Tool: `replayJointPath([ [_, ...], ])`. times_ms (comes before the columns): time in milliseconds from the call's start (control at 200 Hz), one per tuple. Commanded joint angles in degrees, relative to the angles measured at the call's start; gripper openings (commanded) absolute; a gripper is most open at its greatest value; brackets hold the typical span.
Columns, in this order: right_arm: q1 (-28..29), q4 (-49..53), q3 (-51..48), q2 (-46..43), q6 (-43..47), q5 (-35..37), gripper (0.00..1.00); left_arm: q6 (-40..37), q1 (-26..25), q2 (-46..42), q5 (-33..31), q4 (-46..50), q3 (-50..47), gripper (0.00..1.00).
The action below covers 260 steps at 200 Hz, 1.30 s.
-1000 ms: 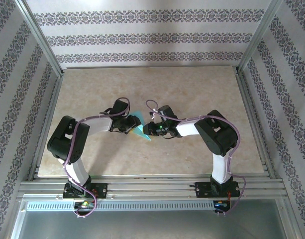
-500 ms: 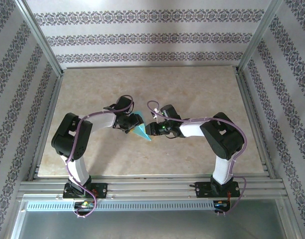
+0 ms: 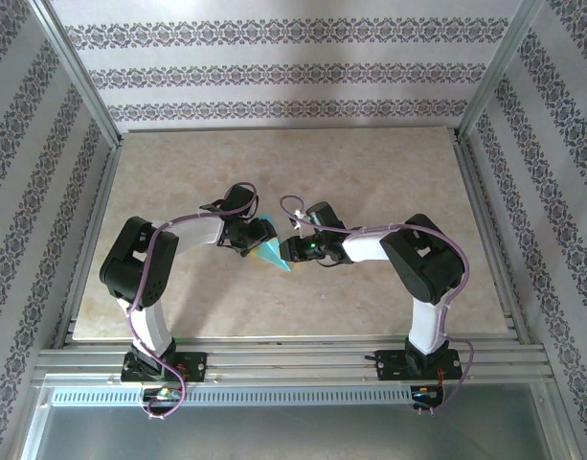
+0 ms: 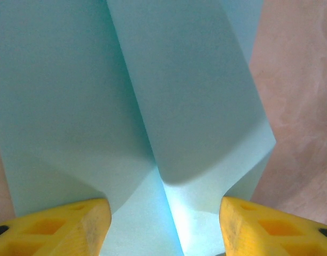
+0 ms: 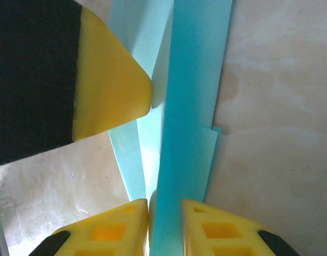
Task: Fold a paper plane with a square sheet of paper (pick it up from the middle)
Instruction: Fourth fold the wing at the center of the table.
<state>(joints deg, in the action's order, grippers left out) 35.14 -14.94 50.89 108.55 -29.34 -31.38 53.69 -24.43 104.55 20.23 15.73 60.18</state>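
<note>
Probably the wing fold of the slim turquoise-blue paper plane (image 3: 274, 254).
Right gripper (image 5: 164, 205) at 3 o'clock straddles its crease and must close next; left gripper (image 4: 163, 205) is spread at 10 o'clock.

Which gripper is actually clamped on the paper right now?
Neither: the right gripper's jaws are still part open around the paper plane; the left gripper has its jaws wide apart.

The right jaws straddle the paper plane (image 5: 192, 80); a yellow fingertip (image 5: 115, 90) perhaps touches it.

One paper plane (image 3: 273, 253), two end effectors (image 3: 254, 236) (image 3: 293, 251)
</note>
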Motion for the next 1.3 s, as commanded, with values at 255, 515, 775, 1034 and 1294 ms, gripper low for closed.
replayJointPath([
  [255, 2.12, 1.53, 1.55, 0.57, 3.39, 1.86, 0.28, -0.7, -0.62, 5.18, -5.27, 7.56, -3.45, 0.61],
  [515, 3.44, 6.08, 3.3, 0.78, 6.12, 6.06, 0.26, -0.58, -0.62, 5.1, -5.12, 7.5, -3.24, 0.61],
  [775, 3.88, 7.67, 3.7, 1.47, 6.95, 7.39, 0.17, -0.43, -0.62, 4.75, -4.94, 7.35, -3.36, 0.61],
  [1034, 1.44, 4.06, 2.64, 2.4, 4.04, 0.18, 0.12, -1.75, -0.62, 2.69, -4.44, 6.81, -2.47, 0.61],
  [1294, -0.76, 1.88, 2.46, 3.86, 0.11, -5.58, 0.1, -6.96, -0.54, -1.53, 0.73, 0.35, -1.68, 0.65],
])
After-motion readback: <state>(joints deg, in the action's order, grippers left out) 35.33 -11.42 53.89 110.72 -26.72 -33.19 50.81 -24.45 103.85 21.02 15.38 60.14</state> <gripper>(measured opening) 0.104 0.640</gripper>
